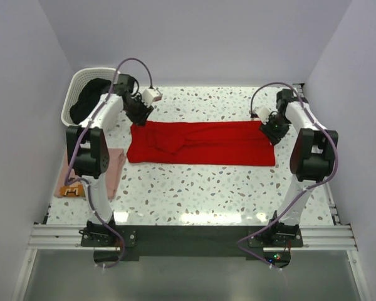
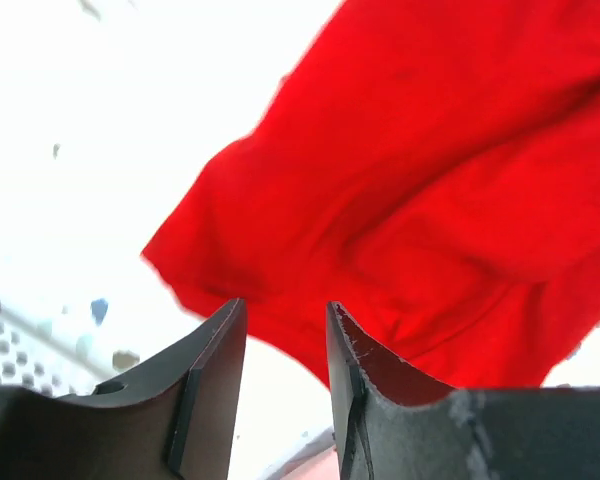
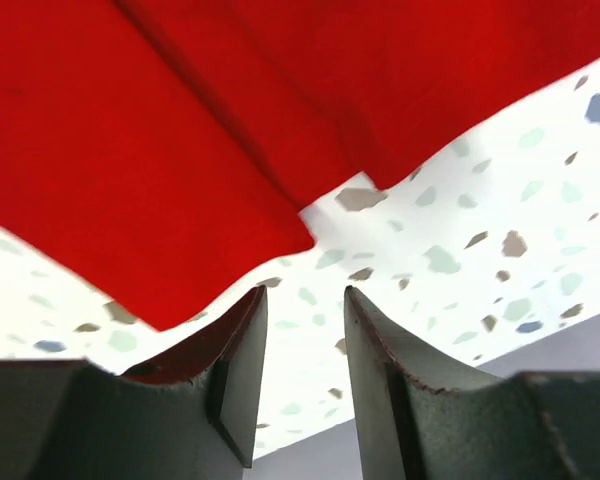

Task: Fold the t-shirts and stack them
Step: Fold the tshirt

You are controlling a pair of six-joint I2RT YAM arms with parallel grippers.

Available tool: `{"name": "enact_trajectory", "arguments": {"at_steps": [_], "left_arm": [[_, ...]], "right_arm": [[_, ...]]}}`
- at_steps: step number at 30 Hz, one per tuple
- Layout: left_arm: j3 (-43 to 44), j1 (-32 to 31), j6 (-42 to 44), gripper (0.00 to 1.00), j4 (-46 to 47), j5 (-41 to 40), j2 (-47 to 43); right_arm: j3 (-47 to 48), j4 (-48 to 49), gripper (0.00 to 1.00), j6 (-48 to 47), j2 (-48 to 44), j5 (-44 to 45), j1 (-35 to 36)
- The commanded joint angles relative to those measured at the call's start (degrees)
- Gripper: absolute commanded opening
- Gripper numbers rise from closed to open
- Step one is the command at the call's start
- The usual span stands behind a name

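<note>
The red t-shirt lies folded into a long band across the middle of the table. It also shows in the left wrist view and the right wrist view. The pale pink t-shirt lies at the table's left edge, partly under the left arm. My left gripper is open and empty just above the red shirt's far left corner. My right gripper is open and empty at the shirt's far right corner, over bare table.
A white basket holding dark clothes stands at the back left corner. A small orange-brown item lies by the pink shirt. The speckled table spreads in front of the red shirt. Walls close in on both sides.
</note>
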Motion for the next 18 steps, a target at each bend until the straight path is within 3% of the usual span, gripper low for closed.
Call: {"name": "enact_trajectory", "arguments": {"at_steps": [1, 6, 10, 18], "left_arm": [[-2.4, 3.6, -8.4, 0.43, 2.5, 6.6, -6.1], [-12.4, 3.6, -10.2, 0.42, 2.8, 10.3, -12.3], [-21.5, 3.6, -12.4, 0.4, 6.7, 9.6, -14.8], [-30.3, 3.6, -16.3, 0.36, 14.2, 5.1, -12.6]], "right_arm": [[2.0, -6.6, 0.4, 4.4, -4.9, -4.6, -0.5], [-1.6, -8.6, 0.34, 8.5, -7.3, -9.8, -0.4], [-5.5, -4.7, 0.32, 11.5, -7.0, -11.1, 0.1], [-11.8, 2.3, 0.31, 14.5, -2.8, -7.6, 0.2]]}}
